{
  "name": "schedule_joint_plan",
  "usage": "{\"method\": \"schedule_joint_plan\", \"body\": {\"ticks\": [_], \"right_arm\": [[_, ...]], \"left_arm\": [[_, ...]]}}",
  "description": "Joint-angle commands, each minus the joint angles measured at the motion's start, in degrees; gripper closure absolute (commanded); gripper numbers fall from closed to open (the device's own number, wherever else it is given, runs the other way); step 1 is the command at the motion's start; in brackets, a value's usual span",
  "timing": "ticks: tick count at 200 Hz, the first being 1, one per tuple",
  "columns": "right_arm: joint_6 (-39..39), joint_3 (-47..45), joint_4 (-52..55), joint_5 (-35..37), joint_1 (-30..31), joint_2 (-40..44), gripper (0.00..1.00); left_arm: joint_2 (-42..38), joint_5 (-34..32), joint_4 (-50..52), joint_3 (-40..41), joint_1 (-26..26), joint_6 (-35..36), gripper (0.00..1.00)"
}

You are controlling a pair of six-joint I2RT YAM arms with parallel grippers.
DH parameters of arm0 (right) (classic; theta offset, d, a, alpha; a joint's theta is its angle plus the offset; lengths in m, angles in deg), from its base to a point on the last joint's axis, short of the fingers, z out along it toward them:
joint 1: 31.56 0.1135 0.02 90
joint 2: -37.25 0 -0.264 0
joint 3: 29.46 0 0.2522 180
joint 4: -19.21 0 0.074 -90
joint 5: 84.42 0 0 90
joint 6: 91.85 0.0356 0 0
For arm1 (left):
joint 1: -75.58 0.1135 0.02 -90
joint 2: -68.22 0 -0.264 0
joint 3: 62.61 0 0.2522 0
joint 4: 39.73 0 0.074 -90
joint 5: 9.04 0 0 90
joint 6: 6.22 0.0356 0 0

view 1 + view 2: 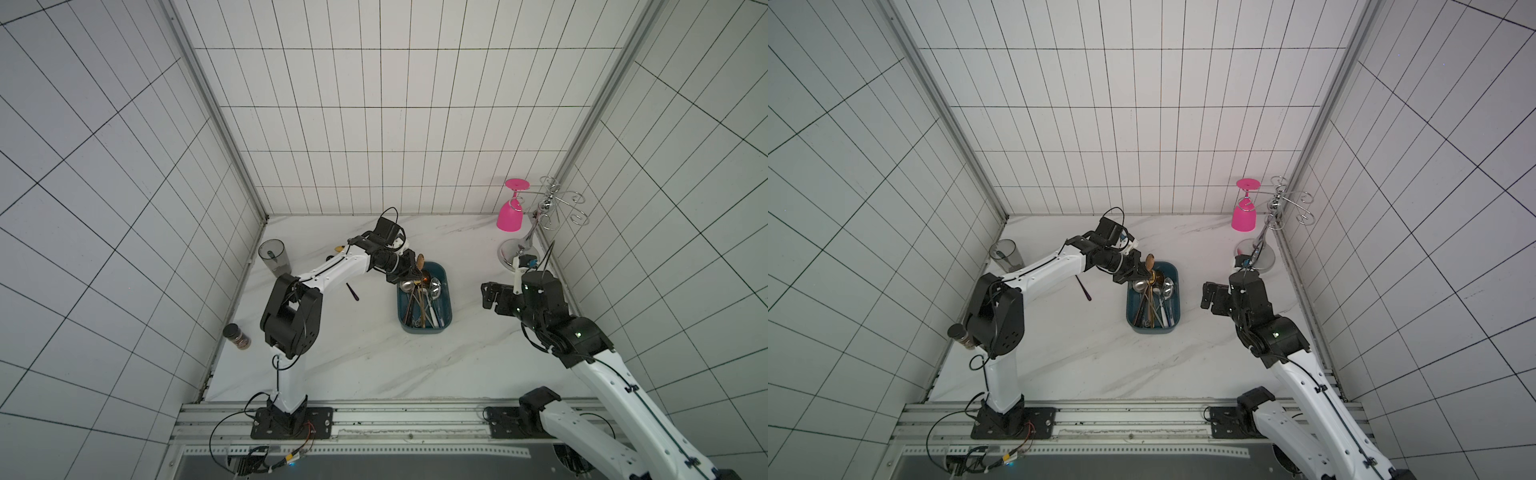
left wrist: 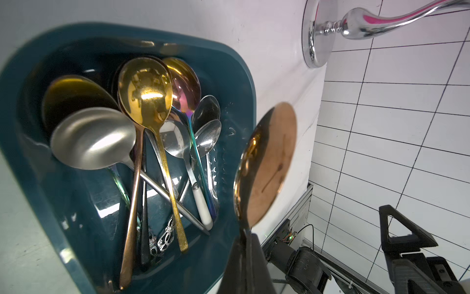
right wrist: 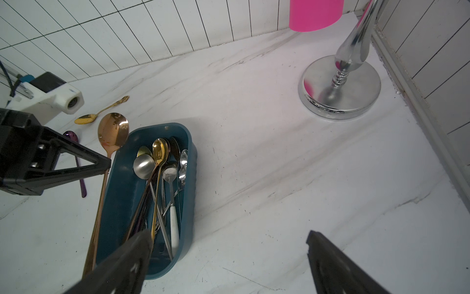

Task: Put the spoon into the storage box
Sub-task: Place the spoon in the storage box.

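— What is the left claw (image 1: pixel 412 271) doing?
— It is pinching a rose-gold spoon (image 1: pixel 420 260) tight by the top of the handle, just under the bowl. The bowl is sticking out past the fingertips, and the long handle is trailing back beneath the claw.

— Where is the storage box sitting?
— The teal storage box (image 1: pixel 424 330) is lying just below and ahead of that claw, between the two claws, with a heap of spoons (image 2: pixel 152 142) inside. The held spoon is hanging at the box end nearest the claw, not resting inside. In the right wrist view its handle is running along the outside of the box's long wall. Whether the bowl is directly over the rim, I cannot tell.

— And the right claw (image 1: pixel 488 296)?
— It is hovering well apart from the box, on the side away from the left claw. Its jaws are spread wide, with nothing between them.

— Anything behind the left claw?
— A gold teaspoon (image 3: pixel 86 119) and a purple spoon (image 3: pixel 76 155) are lying on the marble tabletop (image 1: pixel 374 365)
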Motion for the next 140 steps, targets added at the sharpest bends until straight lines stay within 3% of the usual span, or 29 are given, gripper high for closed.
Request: {"method": "schedule_joint_plan", "body": {"ticks": [1,77,117,126,140], "right_arm": [[-0.3,2.6,1.4,0.6,-0.6,0.9,0.01],[-1.3,1.5,2.0,0.5,-1.3,1.5,0.01],[-1.1,0.7,2.0,0.1,-1.6,1.8,0.01],[-1.1,0.6,1.9,0.0,-1.6,1.9,0.01],[-1.1,0.7,1.8,-0.2,-1.7,1.8,0.01]], "left_arm": [[2.8,-0.2,-3.5,-1.9,-0.4,-2.4,1.0],[9.5,-1.0,-3.7,-5.1,-3.2,-2.7,1.0],[7.8,-3.1,-2.2,-5.5,-3.3,-0.9,0.55],[6.9,-3.6,-1.8,-5.8,-3.3,-0.4,0.48],[5.0,-4.3,-1.5,-5.7,-3.2,0.4,0.47]]}}
